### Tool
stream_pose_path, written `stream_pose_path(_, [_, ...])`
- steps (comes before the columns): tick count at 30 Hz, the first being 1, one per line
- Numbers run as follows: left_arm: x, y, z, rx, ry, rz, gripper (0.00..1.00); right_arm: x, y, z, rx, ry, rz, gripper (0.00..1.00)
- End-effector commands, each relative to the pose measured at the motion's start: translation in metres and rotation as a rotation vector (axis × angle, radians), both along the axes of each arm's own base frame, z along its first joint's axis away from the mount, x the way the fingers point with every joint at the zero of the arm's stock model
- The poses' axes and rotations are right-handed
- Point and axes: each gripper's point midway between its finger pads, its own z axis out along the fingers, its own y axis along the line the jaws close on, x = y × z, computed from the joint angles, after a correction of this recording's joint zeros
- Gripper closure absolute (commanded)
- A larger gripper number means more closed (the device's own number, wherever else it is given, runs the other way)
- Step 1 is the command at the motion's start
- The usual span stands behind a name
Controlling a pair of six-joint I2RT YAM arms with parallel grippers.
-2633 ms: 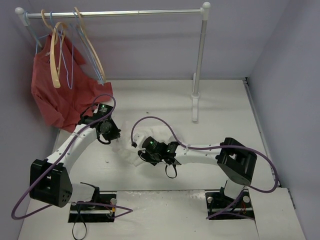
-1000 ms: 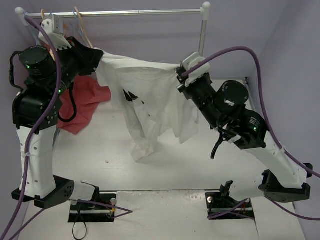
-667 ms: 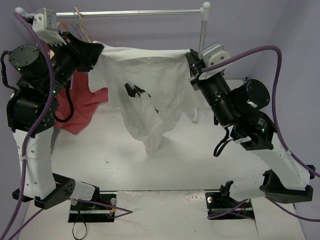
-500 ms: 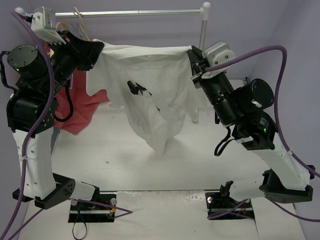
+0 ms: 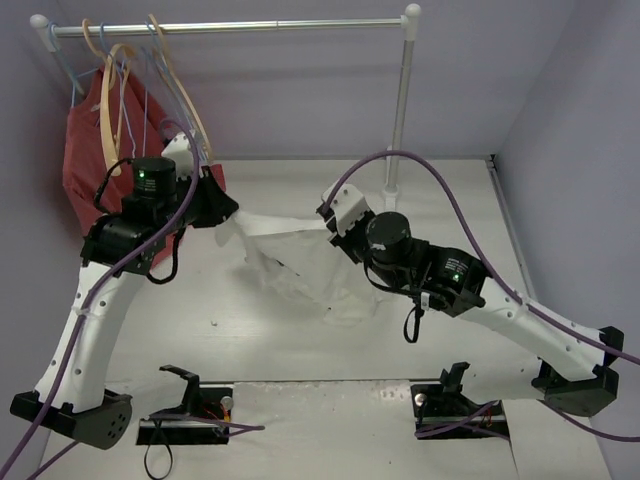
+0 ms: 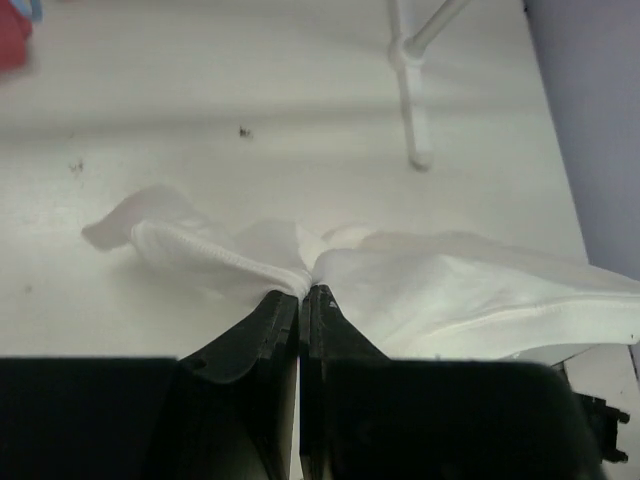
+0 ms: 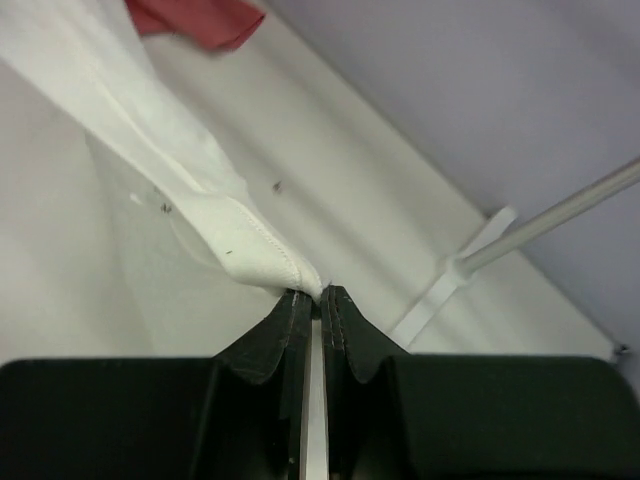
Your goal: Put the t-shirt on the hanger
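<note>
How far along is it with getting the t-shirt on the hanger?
Done: the t-shirt is gripped, left jaws and right jaws each shut on an edge. In hand: it hangs stretched between them, sagging toward the table. Left: the hanger hangs on the rail with no shirt on it, so threading it remains.

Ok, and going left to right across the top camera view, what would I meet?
red garment → left gripper → t-shirt, stretched between the two grippers → right gripper → rack's upright post
</note>
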Motion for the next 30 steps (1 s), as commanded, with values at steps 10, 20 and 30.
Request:
stream_pose_path(10, [-0.05,-0.008,-0.034,-0.001,0.072,-0.057,1.0,-0.046,-0.026,-0.01,0.229,0.172,0.069,1.0])
stream_pose_path(20, [0.022,-0.036,-0.152,0.094,0.283,0.076,0.87,0.041,-0.063,-0.106,0.299,0.393,-0.139,1.0])
stream_pose_path(30, [0.079,-0.051,-0.148,0.167,0.232,0.144,0.39,0.108,-0.07,-0.149,0.259,0.505,-0.259,0.55])
